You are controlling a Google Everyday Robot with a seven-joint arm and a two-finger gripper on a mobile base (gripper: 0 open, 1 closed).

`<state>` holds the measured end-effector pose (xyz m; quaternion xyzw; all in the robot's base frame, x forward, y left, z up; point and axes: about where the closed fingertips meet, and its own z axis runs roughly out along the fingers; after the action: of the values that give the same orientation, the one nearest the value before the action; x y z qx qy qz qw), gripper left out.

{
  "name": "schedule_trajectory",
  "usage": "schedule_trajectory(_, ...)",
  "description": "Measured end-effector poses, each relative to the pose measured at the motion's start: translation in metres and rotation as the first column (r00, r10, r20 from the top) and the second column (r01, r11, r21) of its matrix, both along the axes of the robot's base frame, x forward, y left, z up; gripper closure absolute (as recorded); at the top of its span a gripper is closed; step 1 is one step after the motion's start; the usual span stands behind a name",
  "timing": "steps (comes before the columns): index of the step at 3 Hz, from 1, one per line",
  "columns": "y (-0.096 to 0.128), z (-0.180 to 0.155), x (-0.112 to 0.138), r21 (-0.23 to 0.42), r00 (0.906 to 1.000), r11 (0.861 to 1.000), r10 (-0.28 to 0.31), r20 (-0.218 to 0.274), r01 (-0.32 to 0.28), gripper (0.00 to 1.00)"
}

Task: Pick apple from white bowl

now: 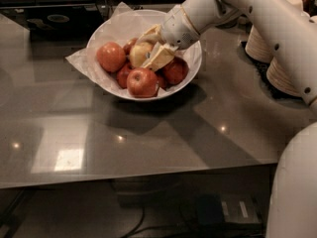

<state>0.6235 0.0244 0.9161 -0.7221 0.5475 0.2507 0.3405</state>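
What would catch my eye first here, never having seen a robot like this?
First the big white arm sweeping in from the upper right, with its gripper down in the white bowl at the back of the grey table, right against a pale yellow-green apple. Next come the red apples heaped around it on crinkled paper.
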Motion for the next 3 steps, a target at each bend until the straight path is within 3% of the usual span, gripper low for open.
schedule_trajectory(1,0.009,0.024,0.002,0.104,1.0,0.995,0.005,-0.008,-0.004,1.0)
schedule_trajectory(3,0.007,0.06,-0.006,0.216,0.9998,0.976,-0.018,-0.004,0.019,1.0)
